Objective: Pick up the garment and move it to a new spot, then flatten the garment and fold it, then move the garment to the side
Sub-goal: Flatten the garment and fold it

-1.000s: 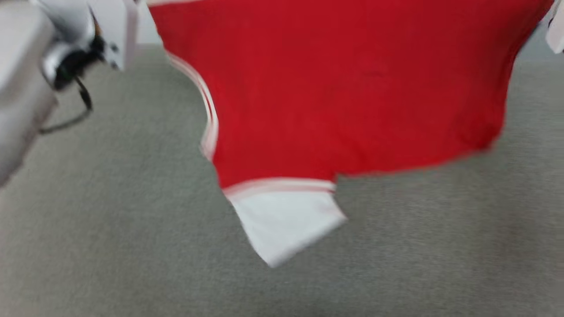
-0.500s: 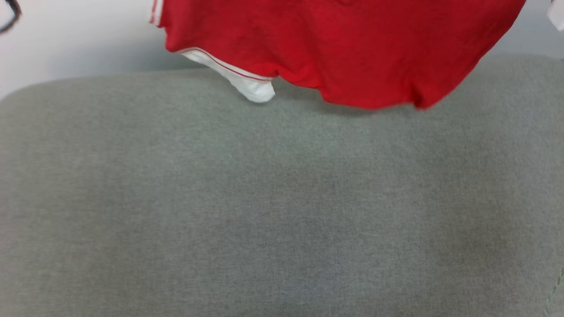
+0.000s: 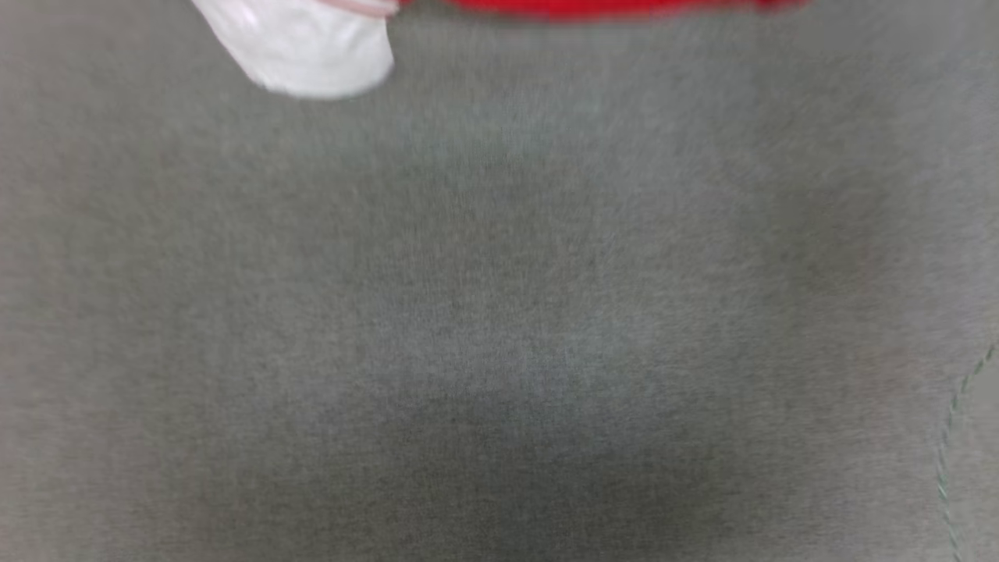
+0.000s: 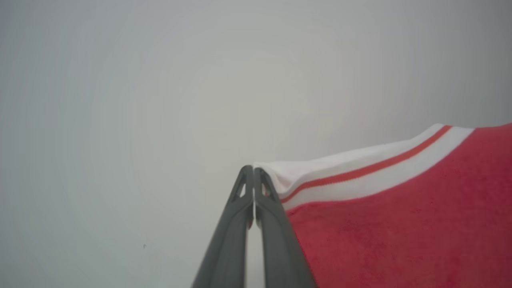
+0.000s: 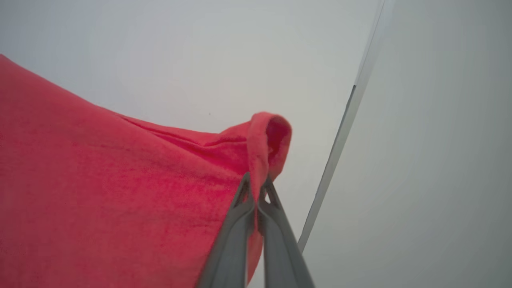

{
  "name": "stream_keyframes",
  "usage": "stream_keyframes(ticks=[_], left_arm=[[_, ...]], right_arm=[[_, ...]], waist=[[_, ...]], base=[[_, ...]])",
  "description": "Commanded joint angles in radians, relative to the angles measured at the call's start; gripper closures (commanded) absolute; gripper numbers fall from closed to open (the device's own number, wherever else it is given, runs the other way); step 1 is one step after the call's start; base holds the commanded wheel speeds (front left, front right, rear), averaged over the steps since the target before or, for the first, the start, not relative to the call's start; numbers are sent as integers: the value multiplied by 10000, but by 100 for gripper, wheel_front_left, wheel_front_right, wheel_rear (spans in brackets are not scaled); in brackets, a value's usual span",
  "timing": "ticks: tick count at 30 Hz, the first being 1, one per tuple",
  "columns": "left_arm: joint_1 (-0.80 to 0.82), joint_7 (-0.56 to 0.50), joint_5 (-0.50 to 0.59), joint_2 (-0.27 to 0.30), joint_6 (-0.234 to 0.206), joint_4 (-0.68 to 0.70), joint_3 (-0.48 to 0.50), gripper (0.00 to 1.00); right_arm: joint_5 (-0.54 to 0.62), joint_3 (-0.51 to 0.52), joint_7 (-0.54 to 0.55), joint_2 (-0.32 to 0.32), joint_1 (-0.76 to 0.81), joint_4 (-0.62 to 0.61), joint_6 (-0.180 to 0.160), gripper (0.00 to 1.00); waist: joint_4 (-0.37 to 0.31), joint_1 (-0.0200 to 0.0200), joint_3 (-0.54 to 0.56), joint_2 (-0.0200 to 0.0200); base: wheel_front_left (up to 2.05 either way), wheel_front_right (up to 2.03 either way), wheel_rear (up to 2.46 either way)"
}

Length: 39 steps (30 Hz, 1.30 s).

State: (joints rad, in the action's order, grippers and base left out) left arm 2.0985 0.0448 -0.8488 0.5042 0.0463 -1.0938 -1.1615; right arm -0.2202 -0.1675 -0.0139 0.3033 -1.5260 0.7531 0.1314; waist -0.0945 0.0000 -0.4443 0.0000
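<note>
Plainly: one garment (image 4: 400, 224), two pincers; left pincer (image 4: 253, 172) and right pincer (image 5: 256, 186) each clamp one fabric corner.

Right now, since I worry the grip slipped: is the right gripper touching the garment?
Touching. The right wrist view shows the right gripper shut on a red fold of the garment, with the fabric pinched between its fingertips.

Grey fabric surface (image 3: 499, 312), blurred; stitched seam (image 3: 954, 421) near right edge; garment (image 3: 304, 47) at top, contact unclear.
</note>
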Motion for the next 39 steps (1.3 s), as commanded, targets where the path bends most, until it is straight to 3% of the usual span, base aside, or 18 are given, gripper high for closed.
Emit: stream_keyframes(ticks=[1, 6, 13, 18, 25, 32, 39], left_arm=[[199, 139, 95, -41, -83, -104, -6, 100], [1347, 1179, 357, -339, -91, -171, 100, 100], [1497, 2054, 337, -634, 93, -391, 307, 100], [280, 2182, 243, -698, 411, -582, 249, 100], [-2456, 2203, -37, -621, 717, -791, 37, 100], [-5471, 2205, -354, -443, 818, -400, -315, 100], [-8274, 2182, -880, 43, 842, 961, -526, 100]], right_arm=[[334, 150, -357, -110, -245, 199, -14, 100], [1846, 1123, -1948, -458, -1209, 1127, -14, 100], [3045, 2121, -2466, -1142, -1539, 1948, -14, 100], [3041, 1551, -2501, -1536, -1145, 2679, -14, 100], [1433, 52, -2025, -1721, -107, 3722, -14, 100], [-1229, -2059, -598, -796, 2219, 2825, -14, 100], [-4110, -3707, 1241, 1561, 5413, -601, -14, 100]], waist=[[187, 0, -2195, 0], [408, 0, -3120, 0], [861, 0, -3465, 0], [1132, 0, -2898, 0], [1337, 0, -1206, 0], [1466, 0, 888, 0], [1510, 0, 2151, 0]], base=[[0, 0, 0], [0, 0, 0], [0, 0, 0], [0, 0, 0], [0, 0, 0], [0, 0, 0], [0, 0, 0]])
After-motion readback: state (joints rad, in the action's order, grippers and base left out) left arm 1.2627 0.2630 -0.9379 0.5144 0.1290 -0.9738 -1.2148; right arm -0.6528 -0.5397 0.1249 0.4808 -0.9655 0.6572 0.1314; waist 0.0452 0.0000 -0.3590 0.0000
